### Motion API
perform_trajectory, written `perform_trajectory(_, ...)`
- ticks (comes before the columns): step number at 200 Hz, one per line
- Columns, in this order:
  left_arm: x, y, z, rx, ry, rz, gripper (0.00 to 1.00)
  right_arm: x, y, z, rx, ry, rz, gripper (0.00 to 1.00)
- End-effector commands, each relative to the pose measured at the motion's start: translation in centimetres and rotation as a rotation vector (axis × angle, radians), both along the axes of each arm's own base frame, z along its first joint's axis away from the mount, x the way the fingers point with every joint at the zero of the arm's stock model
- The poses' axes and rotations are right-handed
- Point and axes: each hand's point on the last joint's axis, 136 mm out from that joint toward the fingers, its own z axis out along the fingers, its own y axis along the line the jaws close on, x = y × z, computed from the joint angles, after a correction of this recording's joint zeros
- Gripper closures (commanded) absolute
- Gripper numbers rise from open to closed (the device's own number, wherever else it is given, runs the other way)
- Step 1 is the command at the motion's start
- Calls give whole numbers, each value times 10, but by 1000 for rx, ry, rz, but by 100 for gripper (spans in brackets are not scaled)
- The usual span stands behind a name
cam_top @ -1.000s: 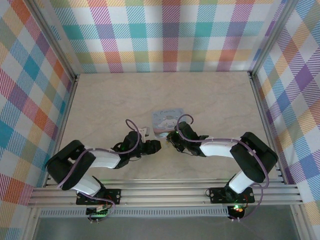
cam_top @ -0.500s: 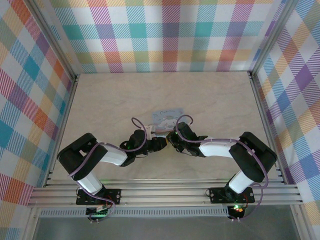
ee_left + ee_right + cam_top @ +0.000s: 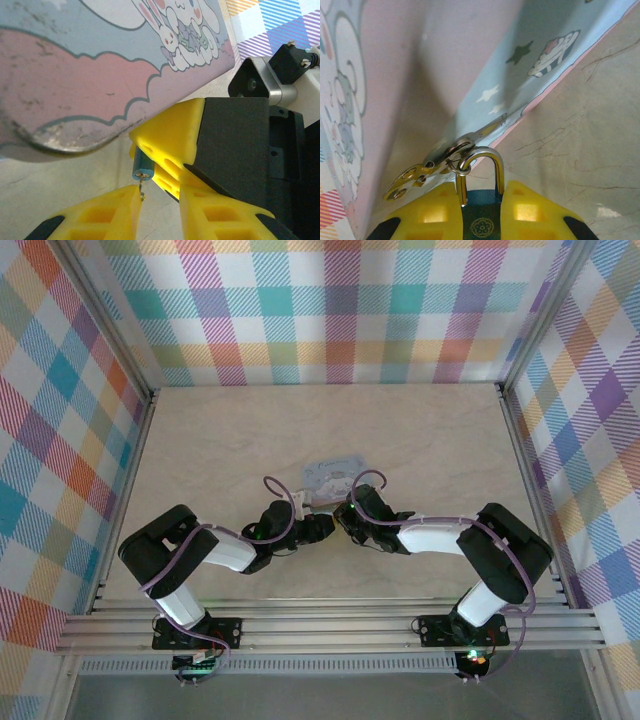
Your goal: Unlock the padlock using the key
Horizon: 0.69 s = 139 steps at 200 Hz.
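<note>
The tin box (image 3: 335,473) sits tilted near the middle of the pale marbled surface (image 3: 430,440). Both arms reach in toward its near edge. In the overhead view the left pincer (image 3: 318,527) lies at about 7 o'clock of the box and the right pincer (image 3: 343,518) at about 6 o'clock, the two almost touching.

The right pincer is clenched on the padlock (image 3: 481,221). The padlock's dark teal body, stamped with a small gold emblem, is squeezed between the two yellow fingers (image 3: 435,207) at 6 o'clock of the right wrist view. Its silver shackle (image 3: 485,151) rises toward 12 o'clock and is open. It is hooked through a ring on the brass hasp (image 3: 415,179), which runs off toward 8 o'clock along the box's lower edge.

In the left wrist view the padlock (image 3: 141,164) shows as a small blue stub under the box's rim, beside the right pincer's yellow finger. A thin metal piece (image 3: 142,192) hangs from its 6 o'clock end and touches the tip of one left finger (image 3: 107,212). It is too small to tell whether it is the key. The left pincer (image 3: 159,192) is partly released, with a clear gap between its fingers and nothing clamped across it.
</note>
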Motion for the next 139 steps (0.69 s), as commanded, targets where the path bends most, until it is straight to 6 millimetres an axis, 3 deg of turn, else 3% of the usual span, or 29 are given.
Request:
perform_trajectory(1, 0, 2, -4, 34, -22, 6, 73, -5, 7, -4, 16, 35, 5, 100)
perform_trajectory(76, -2, 10, -6, 54, -27, 24, 72, -6, 5, -6, 7, 37, 1, 100)
perform_trajectory(139, 1, -6, 0, 8, -37, -17, 74, -5, 9, -2, 11, 30, 10, 100)
